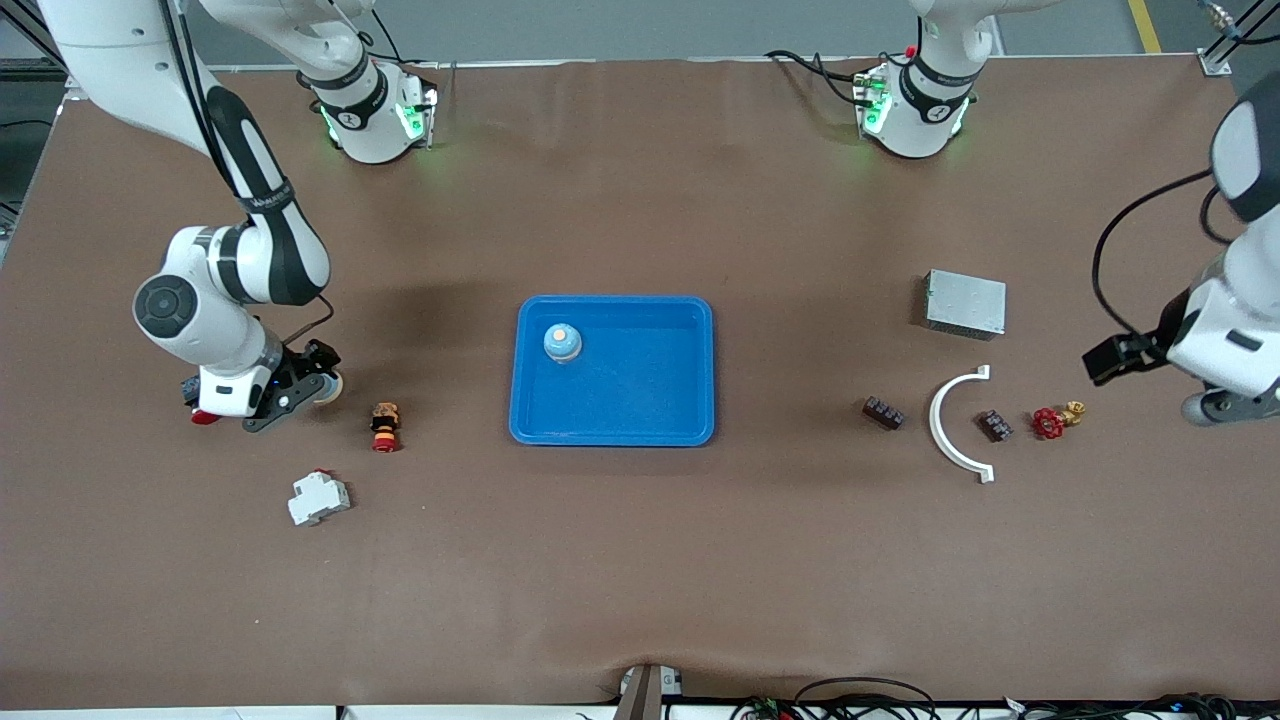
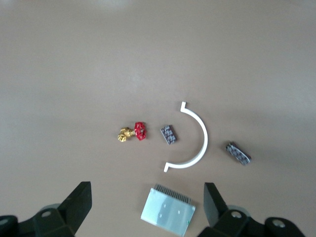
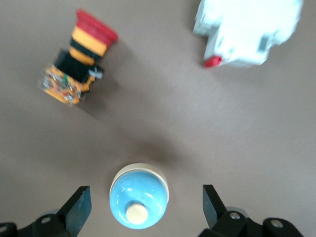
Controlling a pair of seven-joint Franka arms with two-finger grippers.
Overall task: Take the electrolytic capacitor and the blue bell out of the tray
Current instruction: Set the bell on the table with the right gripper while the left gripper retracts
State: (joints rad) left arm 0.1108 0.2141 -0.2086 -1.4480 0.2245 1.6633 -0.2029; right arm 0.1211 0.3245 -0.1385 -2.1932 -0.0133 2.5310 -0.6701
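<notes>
Both Franka arms reach out toward opposite ends of the table (image 1: 640, 560). The right gripper (image 1: 262, 392) hangs low toward the right arm's end, wrist bent downward, fingers (image 3: 74, 210) spread wide. The left gripper (image 1: 1125, 355) hovers over the left arm's end, its fingers (image 2: 79, 202) likewise parted, holding nothing.

The brown-covered desk (image 1: 640, 560) carries a blue plastic tray (image 1: 690, 400) at its middle, a grey metal box (image 1: 965, 303) and a white curved plastic strip (image 1: 945, 420) toward the left arm's edge.

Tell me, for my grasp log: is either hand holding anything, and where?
Nothing is held: right hand open over a blue bell, not touching it; left hand open and empty.
</notes>
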